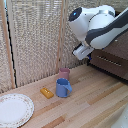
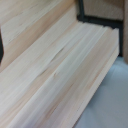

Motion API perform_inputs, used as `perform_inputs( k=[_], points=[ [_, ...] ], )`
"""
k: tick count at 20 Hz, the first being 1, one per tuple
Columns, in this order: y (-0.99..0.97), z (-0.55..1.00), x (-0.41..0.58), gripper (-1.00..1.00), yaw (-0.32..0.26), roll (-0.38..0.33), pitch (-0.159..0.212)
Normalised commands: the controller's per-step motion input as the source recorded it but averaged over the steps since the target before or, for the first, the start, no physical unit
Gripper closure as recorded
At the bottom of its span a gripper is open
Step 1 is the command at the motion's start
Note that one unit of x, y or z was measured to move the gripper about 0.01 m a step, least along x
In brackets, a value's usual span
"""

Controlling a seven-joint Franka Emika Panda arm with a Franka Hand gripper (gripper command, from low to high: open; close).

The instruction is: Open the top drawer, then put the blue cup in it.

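One blue cup (image 1: 63,88) stands in front of a pink cup (image 1: 64,74).

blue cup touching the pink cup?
Cannot tell. In the exterior view the blue cup overlaps the pink cup behind it; no gap shows, no contact either.

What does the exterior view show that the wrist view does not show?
Only the exterior view shows the blue cup, the pink cup, a yellow block, a plate, the arm and the drawer. Only the wrist view shows a dark frame close up. Both show the wooden tabletop.
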Motion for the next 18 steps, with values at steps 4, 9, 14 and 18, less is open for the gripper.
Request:
perform_inputs(
  k=[4, 9, 14, 18],
  points=[
    [0.10, 0.17, 0.000, -1.00, -0.283, 0.289, 0.000],
    [0.17, 0.18, 0.066, -1.00, -0.251, 0.279, 0.000],
    [0.54, 0.18, 0.436, -1.00, -0.089, 0.230, 0.011],
    [0.59, 0.08, 0.472, -1.00, -0.068, 0.205, 0.000]
  ],
)
